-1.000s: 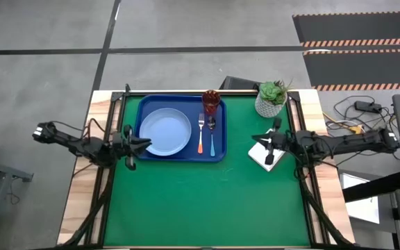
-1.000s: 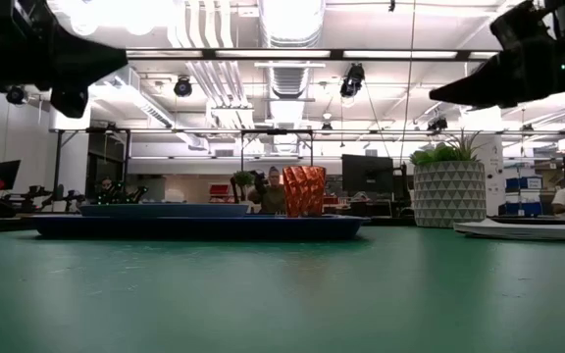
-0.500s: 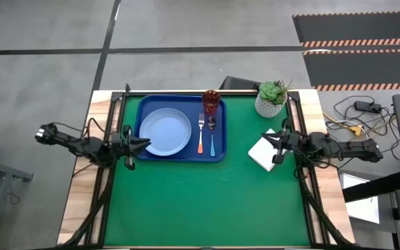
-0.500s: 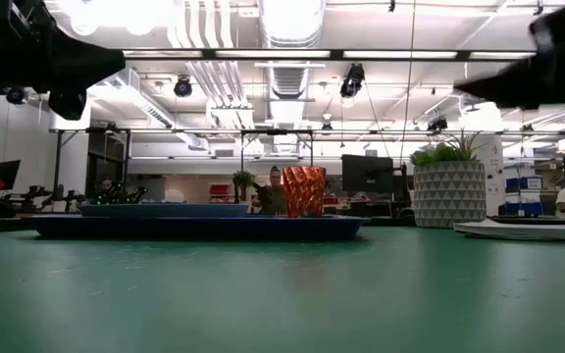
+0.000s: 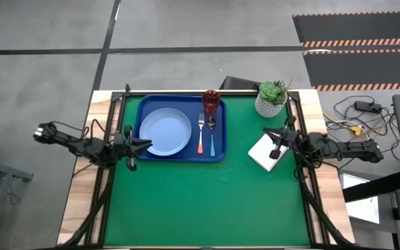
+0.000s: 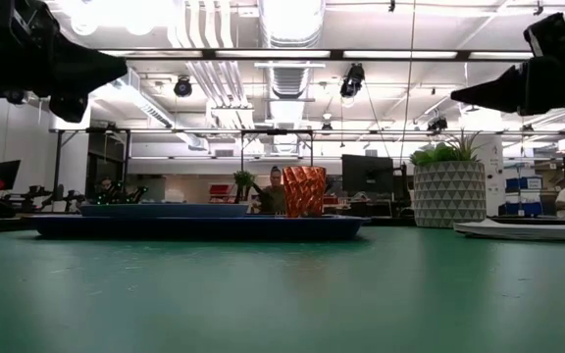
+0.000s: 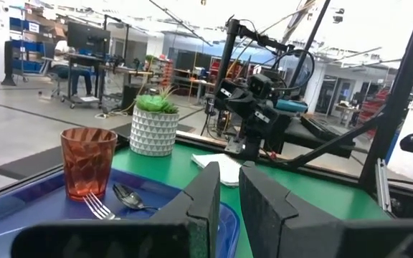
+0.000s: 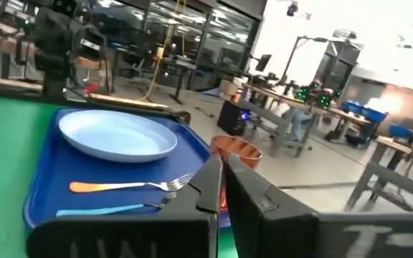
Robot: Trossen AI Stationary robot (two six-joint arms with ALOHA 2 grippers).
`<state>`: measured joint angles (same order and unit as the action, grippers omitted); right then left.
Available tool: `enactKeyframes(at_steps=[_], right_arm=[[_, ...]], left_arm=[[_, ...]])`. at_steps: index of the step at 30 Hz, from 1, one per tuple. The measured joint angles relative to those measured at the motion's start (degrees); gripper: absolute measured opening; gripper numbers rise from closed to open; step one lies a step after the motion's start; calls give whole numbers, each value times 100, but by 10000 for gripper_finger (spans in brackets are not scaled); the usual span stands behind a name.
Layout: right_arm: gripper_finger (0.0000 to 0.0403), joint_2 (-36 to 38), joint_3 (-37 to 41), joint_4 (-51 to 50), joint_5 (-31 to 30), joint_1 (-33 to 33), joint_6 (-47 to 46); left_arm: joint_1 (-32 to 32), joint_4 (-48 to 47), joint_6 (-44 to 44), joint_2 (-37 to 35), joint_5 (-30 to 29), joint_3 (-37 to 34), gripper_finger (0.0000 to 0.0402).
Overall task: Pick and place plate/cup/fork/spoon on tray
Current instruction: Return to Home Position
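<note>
The dark-blue tray (image 5: 144, 105) lies at the table's far left-centre. On it are the pale-blue plate (image 5: 165, 132), the red-brown cup (image 5: 211, 101) standing at the far right corner, the orange-handled fork (image 5: 201, 136) and the blue-handled spoon (image 5: 212, 140), both lying flat side by side. My left gripper (image 5: 148, 144) is shut and empty, hovering over the plate's near-left rim. My right gripper (image 5: 273, 139) is shut and empty, in the air above the white napkin (image 5: 264, 153), well to the right of the tray.
A white pot with a green plant (image 5: 271, 98) stands at the far right, just beyond the white napkin. The green table surface (image 5: 200, 201) in front of the tray is open room. People and desks show in the room behind (image 6: 273, 191).
My right gripper has drawn back toward the table's right edge, staying above the white napkin, still shut. My left gripper has kept still. The things on the tray have not moved.
</note>
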<state>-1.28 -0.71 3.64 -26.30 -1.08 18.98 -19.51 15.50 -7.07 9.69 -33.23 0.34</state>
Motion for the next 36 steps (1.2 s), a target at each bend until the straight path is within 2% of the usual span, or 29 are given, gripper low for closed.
enactKeyframes(at_steps=[6,14,36], right_arm=[[9,4,4,11,-30,0,-823],[9,2,7,11,-31,0,-2528],[9,-2,9,11,-31,0,-2642]], left_arm=[[0,-4,0,211,0,-4,35],[0,-1,0,526,-1,-7,35],[0,-4,2,1491,-1,-9,35]])
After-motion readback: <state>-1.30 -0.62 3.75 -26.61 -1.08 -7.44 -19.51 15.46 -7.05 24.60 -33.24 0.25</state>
